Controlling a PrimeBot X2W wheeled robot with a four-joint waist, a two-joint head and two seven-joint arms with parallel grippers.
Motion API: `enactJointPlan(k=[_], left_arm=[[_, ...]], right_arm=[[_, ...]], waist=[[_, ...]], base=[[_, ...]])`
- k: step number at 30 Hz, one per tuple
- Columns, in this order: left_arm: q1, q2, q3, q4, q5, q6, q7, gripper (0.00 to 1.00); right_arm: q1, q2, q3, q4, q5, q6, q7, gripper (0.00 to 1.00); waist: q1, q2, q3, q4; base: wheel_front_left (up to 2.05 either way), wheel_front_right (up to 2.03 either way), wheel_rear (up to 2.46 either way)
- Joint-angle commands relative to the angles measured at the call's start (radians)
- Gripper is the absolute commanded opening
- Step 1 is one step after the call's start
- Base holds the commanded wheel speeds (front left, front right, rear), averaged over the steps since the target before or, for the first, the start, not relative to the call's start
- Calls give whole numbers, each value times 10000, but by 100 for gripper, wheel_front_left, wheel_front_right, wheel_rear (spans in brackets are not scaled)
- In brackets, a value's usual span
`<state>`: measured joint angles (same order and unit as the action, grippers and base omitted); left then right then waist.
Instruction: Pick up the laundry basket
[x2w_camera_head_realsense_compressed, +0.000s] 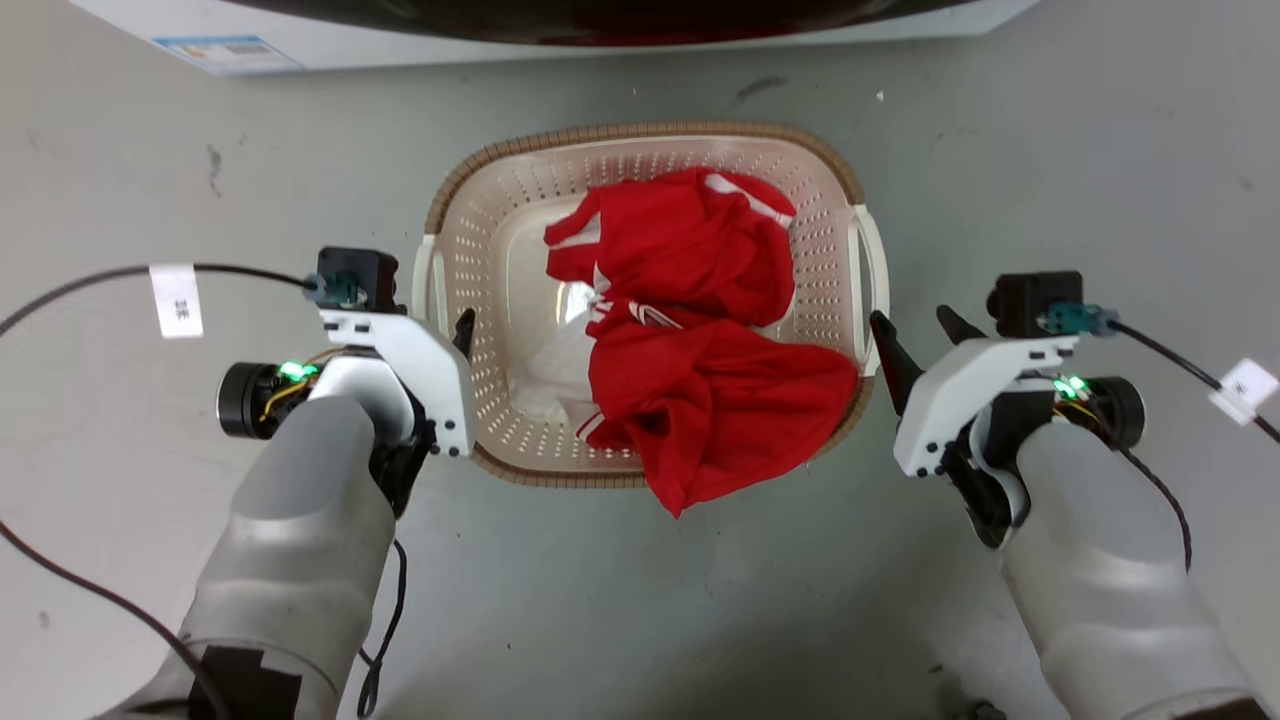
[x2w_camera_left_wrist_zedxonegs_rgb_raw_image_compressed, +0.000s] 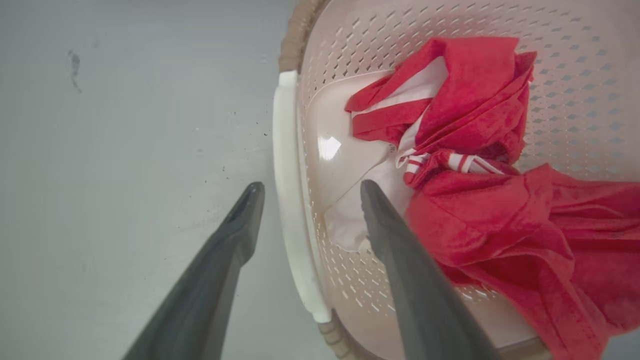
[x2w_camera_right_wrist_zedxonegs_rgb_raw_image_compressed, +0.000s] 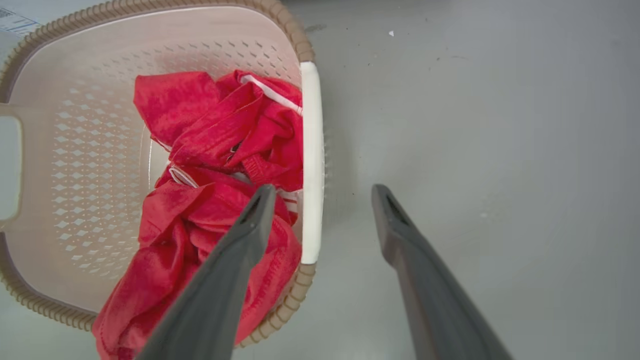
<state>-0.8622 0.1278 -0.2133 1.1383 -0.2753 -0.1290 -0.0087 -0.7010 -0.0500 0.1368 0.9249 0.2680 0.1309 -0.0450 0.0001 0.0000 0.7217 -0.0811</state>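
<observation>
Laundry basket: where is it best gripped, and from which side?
Take the basket by its two white handles: left gripper on the left handle, right gripper on the right handle, each from its own side, one finger inside. They are thin opposite bars; red cloth overhangs the near rim.

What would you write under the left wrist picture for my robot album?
Open left gripper poised astride the white handle of the laundry basket, red clothes heaped inside.
</observation>
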Motion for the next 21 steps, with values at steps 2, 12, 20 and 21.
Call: enactJointPlan(k=[2, 12, 20, 21], left_arm=[[-474, -12, -171, 275, -250, -13, 269, 100], [-1404, 88, -823, 582, -1219, -9, 930, 100], [-1810, 128, -1269, 716, -1665, -8, 1136, 91], [-1849, 107, -1315, 728, -1745, -8, 1185, 66]], right_arm=[[-685, -8, 305, 594, 190, -5, 155, 100], [-2366, -8, 739, 2253, 443, -5, 563, 100], [-3136, -5, 919, 3001, 325, -5, 752, 100], [-3188, -7, 954, 3057, 347, -5, 779, 100]], waist=[[-1, 0, 353, 46], [-1, 0, 877, 190], [-1, 0, 1145, 244], [-1, 0, 1183, 252]], base=[[0, 0, 0], [0, 0, 0], [0, 0, 0], [0, 0, 0]])
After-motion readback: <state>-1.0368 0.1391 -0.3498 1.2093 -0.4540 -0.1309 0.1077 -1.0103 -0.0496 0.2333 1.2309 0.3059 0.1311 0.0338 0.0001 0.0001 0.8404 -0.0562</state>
